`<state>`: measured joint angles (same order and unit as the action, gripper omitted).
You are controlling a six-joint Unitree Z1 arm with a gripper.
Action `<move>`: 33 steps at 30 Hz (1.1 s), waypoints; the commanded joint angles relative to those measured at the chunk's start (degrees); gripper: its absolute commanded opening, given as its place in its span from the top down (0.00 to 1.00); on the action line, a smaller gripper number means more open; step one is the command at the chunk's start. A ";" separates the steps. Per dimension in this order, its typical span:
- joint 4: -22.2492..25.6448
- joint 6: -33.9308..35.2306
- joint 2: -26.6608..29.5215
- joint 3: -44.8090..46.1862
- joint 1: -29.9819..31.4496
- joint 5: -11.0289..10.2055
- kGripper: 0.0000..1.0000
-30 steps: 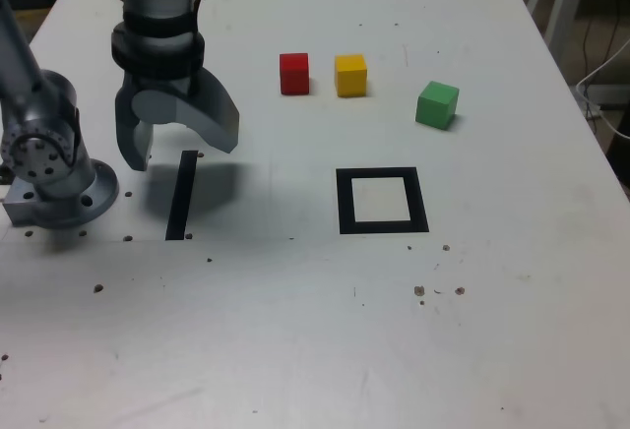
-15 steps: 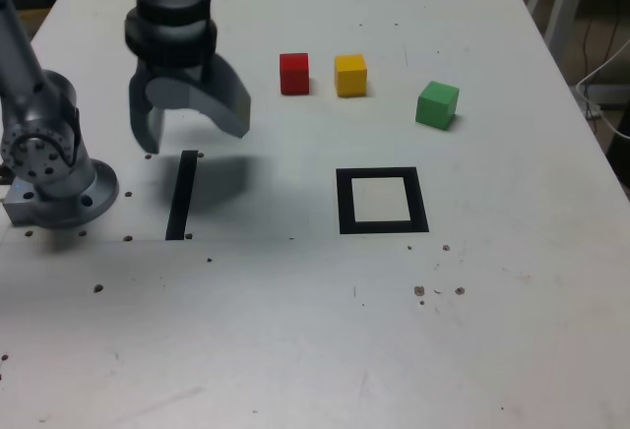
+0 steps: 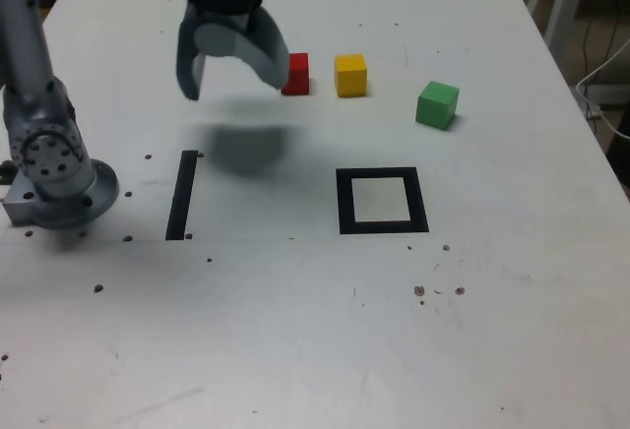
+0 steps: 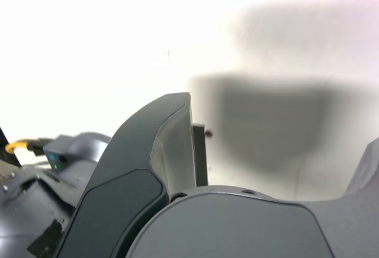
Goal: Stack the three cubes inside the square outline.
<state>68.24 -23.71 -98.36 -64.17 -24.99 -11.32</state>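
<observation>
The pincer (image 3: 233, 73) hangs above the far part of the white counter (image 3: 295, 331), jaws spread wide and nothing between them. Its shadow sits dark on the counter just beneath, in the exterior view a little toward the near edge. In that view, one finger drops down on the left, the other sweeps out to the right, and that right finger overlaps the red cube (image 3: 295, 73) as the camera sees it; whether they touch, I cannot tell.

Look along the far row: red cube, then the yellow cube (image 3: 350, 74) just beside it on the exterior view's right, a small gap between them. The green cube (image 3: 437, 104) stands further right, apart from the other two and turned a little. All three rest on the counter, none stacked.

The square outline (image 3: 382, 200), black tape around a white centre, lies nearer the camera than the cubes, roughly below the yellow one in the exterior view, and nothing is inside it. Well to its left in that view runs a straight black tape strip (image 3: 181, 194), and further left again sits the arm's grey base (image 3: 54, 178).

From the wrist view, one dark finger (image 4: 151, 169) curves up in the foreground, with a bit of black tape strip (image 4: 200, 154) just behind it and the pincer's shadow across the white surface.
</observation>
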 commanded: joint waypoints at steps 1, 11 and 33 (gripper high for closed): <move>0.40 -1.15 -1.73 -1.82 -1.32 -0.44 0.01; 2.29 -6.31 -8.95 -10.73 -6.51 -1.38 0.01; 3.99 -8.95 -20.26 -19.38 -9.45 -2.25 0.03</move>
<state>72.12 -32.53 -118.04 -83.35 -34.31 -13.44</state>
